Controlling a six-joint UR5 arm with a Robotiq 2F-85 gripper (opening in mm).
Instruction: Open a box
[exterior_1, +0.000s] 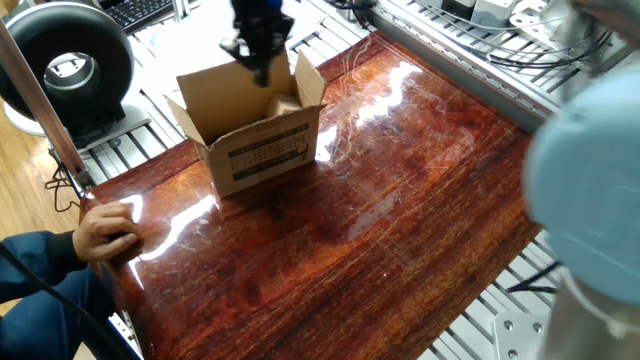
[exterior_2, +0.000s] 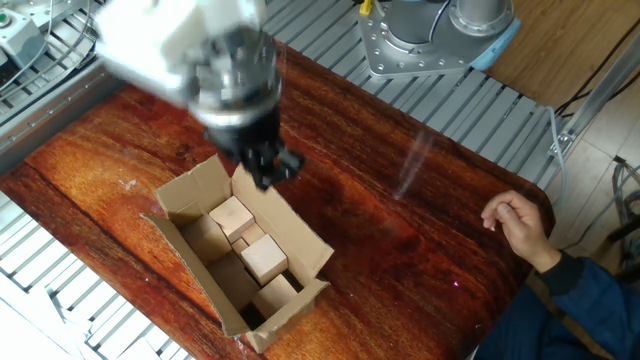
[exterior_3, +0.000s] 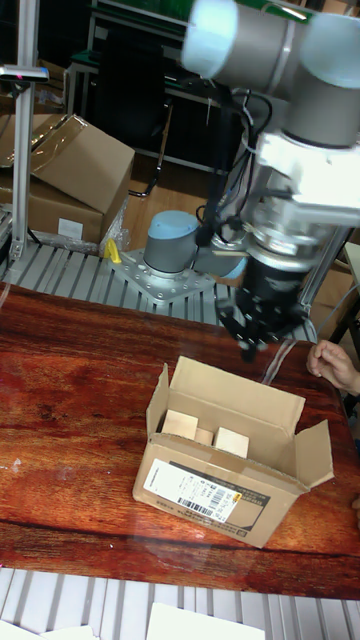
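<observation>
The box is a small brown carton near the table's far left corner, with its top flaps standing open. A black printed label is on its long side. Pale wooden blocks lie inside the box. My gripper hangs well above the box, clear of the cardboard, with its dark fingers drawn together and nothing between them. In the other fixed view the gripper is above the box. In the tall view the gripper hovers above the box.
A person's hand rests on the table edge at the left of the box. A black round device stands off the table's corner. My blurred arm fills the right foreground. The arm's base is bolted beyond the wooden tabletop.
</observation>
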